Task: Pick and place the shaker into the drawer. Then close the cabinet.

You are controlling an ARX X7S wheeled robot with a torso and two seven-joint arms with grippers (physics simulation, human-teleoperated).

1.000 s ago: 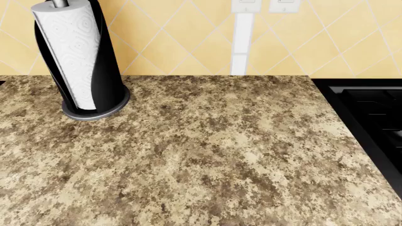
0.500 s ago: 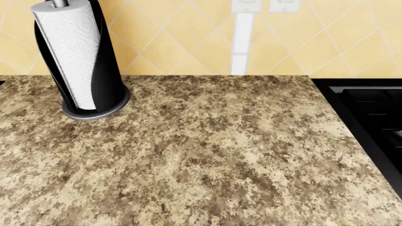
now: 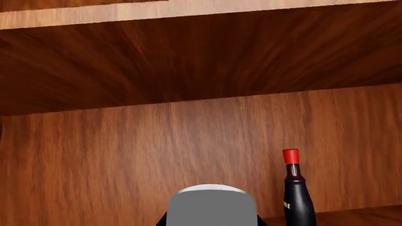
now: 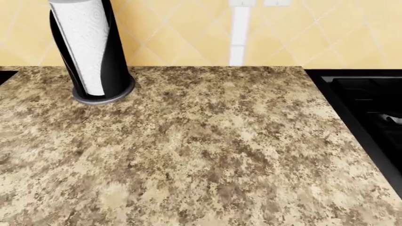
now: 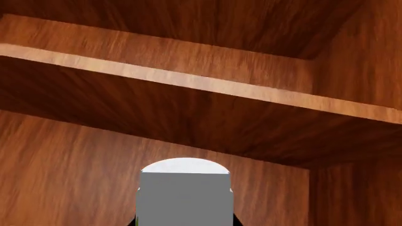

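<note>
No shaker shows in any view, and I cannot make out the drawer. Both wrist views look into reddish-brown wooden cabinet interiors. In the left wrist view, only the grey housing [image 3: 213, 207] of my left gripper shows at the frame edge, facing a wooden back panel [image 3: 157, 155]. In the right wrist view, the grey housing [image 5: 184, 197] of my right gripper shows below a wooden shelf [image 5: 188, 70]. The fingers of both grippers are hidden. Neither arm appears in the head view.
A dark bottle with a red cap [image 3: 296, 197] stands inside the cabinet beside the left gripper housing. On the speckled granite counter [image 4: 201, 141], a black paper towel holder [image 4: 94, 52] stands at the back left. A black stovetop [image 4: 370, 108] borders the counter's right edge.
The head view has tilted down a little: the paper towel holder and the counter's back edge sit higher in the frame. Nothing on the counter has moved.
</note>
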